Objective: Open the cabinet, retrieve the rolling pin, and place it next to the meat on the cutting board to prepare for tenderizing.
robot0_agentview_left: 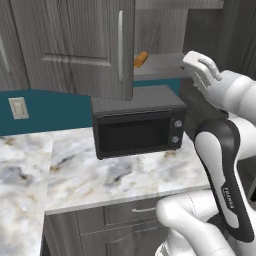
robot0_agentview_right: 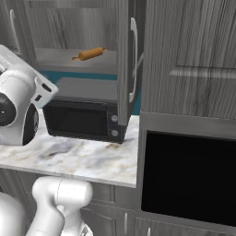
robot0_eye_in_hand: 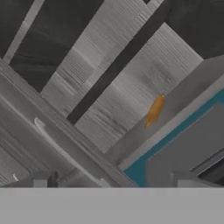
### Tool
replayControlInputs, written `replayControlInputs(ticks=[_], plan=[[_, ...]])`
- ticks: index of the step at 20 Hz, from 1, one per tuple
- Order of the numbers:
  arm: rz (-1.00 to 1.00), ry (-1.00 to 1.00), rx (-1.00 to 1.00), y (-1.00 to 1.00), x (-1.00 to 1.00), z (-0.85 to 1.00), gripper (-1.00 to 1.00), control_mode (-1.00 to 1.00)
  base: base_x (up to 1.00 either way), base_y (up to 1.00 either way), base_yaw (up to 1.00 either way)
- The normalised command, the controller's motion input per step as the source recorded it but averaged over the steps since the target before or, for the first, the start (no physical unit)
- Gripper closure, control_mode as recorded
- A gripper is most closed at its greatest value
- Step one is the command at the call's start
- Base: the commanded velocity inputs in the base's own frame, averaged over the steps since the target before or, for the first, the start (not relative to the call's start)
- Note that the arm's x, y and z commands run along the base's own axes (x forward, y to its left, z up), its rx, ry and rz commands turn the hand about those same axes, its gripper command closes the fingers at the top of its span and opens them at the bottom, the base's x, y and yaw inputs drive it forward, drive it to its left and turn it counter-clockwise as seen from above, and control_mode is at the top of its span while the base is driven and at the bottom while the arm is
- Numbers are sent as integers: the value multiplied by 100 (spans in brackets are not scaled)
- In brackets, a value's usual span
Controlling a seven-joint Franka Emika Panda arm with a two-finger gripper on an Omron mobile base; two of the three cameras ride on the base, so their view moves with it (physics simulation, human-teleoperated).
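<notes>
Gripper (robot0_eye_in_hand: 111,181): jaws wide, empty; far shelf: rolling pin (robot0_agentview_right: 90,54), likely light, rigid, roll-prone; grasp mid-barrel.

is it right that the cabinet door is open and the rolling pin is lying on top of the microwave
Not quite. The cabinet door is open, but the rolling pin lies on the grey shelf inside the cabinet, above the microwave, not on top of it. The right base view shows this most plainly.

Rolling pin (robot0_agentview_right: 90,54) lies on cabinet shelf (robot0_agentview_right: 69,60); microwave (robot0_agentview_left: 137,127) on marble counter (robot0_agentview_left: 100,180).
</notes>
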Motion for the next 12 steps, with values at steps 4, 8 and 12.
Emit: replayControlInputs(ticks=[4, 8, 12], plan=[[6, 16, 25, -12, 39, -7, -100, -100, 0, 0, 0], [5, 11, 11, 8, 35, -20, -100, -100, 0, 0, 0], [6, 10, 8, 15, 38, -24, -100, -100, 0, 0, 0]])
